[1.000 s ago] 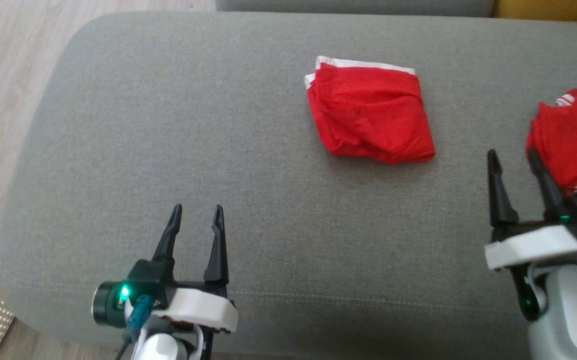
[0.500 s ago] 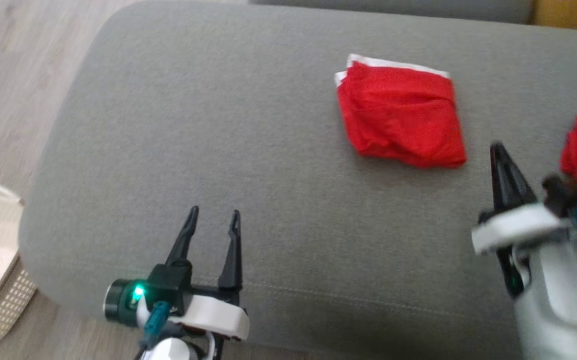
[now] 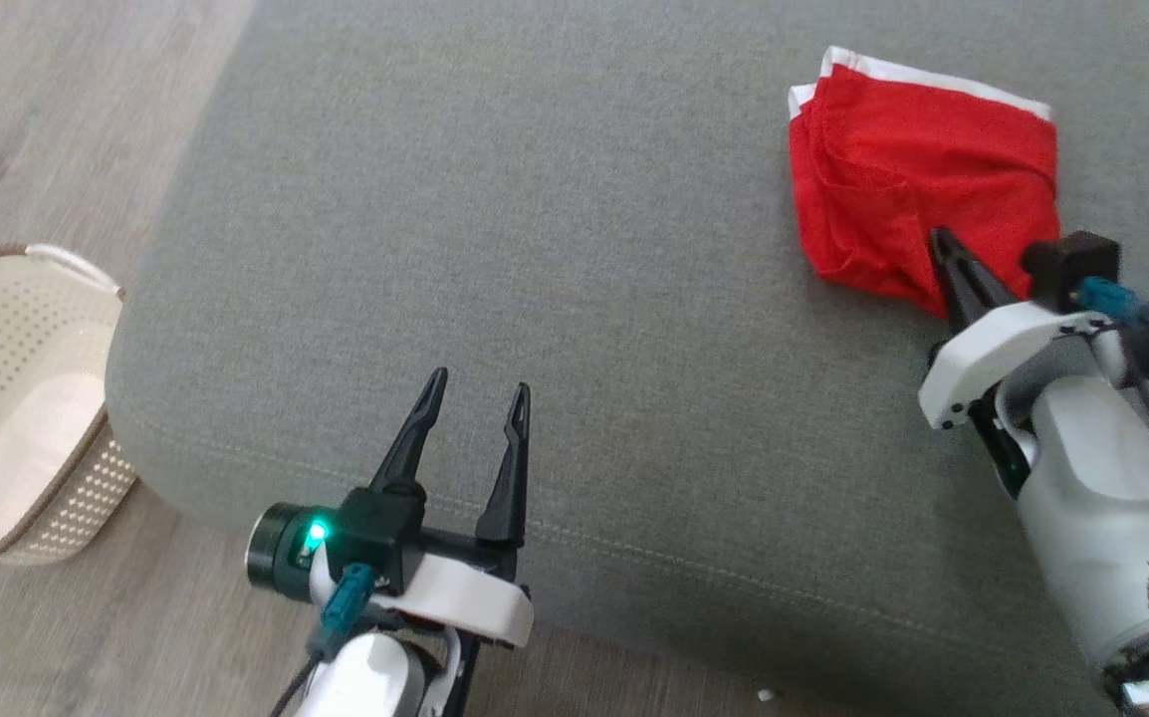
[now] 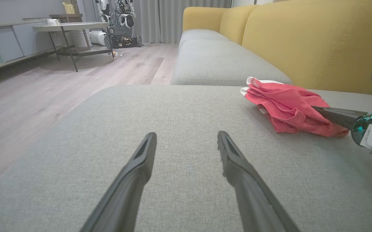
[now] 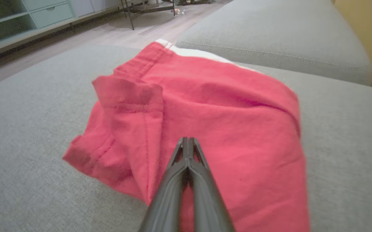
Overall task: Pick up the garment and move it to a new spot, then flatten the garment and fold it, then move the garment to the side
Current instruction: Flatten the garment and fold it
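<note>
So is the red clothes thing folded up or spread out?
Folded up. The red garment lies in a small layered bundle on the grey cushion.

I see the garment (image 3: 918, 169) lying on the sofa cushion (image 3: 535, 199), directly ahead of my right hand (image 3: 937, 235), its near edge under the tip. My left hand (image 3: 480, 383) is well apart, leftward. A basket (image 3: 67, 264) stands on the floor, left of that hand.

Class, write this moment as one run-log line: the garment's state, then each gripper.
garment: folded, red, on sofa cushion | left gripper: open, empty | right gripper: shut, tips at garment, no cloth visibly pinched
</note>
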Tool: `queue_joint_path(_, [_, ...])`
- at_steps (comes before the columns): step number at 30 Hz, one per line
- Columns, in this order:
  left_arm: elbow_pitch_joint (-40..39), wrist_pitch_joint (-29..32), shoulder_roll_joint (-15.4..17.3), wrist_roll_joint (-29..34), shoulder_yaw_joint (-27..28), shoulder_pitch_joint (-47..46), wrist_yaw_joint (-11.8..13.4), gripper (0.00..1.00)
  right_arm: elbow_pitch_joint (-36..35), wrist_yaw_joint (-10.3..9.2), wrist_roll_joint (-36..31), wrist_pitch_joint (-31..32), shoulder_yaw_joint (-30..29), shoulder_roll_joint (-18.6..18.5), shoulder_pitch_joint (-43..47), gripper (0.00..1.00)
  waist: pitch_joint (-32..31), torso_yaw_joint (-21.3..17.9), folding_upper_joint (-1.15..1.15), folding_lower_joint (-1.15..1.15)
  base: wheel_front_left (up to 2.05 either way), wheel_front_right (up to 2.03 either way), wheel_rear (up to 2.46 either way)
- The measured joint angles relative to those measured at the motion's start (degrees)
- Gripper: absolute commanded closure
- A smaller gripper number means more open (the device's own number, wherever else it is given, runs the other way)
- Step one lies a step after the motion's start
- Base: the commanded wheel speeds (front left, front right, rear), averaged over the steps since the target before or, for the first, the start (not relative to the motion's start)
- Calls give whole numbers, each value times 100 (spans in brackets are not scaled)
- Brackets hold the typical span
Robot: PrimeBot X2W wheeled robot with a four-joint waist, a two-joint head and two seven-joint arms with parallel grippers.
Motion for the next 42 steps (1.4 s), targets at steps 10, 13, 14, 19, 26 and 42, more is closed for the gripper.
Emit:
queue_joint_path(10, [112,0,-2,-70,-34,-209,9,0,-51,0,597,-107,1330,332,-169,100,130,-81,0,0,0,0,0])
queue_joint_path(13, [134,0,-3,-18,-25,-223,9,0,-308,0,943,-108,1868,401,-68,100,37,-128,0,0,0,0,0])
queue_joint_path(14, [147,0,-3,-16,-13,-217,10,0,-383,0,1129,-107,2009,422,14,100,-7,-146,0,0,0,0,0])
queue_joint_path(19, [149,0,-2,37,107,-160,59,0,-1046,0,1584,-107,2196,419,477,91,-199,-264,0,0,0,0,0])
queue_joint_path(26, [-103,0,4,144,512,304,164,0,-3082,0,1027,-115,409,360,1352,0,-536,-658,0,0,0,0,0])
queue_joint_path(42, [-880,0,31,403,1205,1013,-62,0,-5315,0,15,-140,-947,876,4096,0,-935,-1572,0,0,0,0,0])
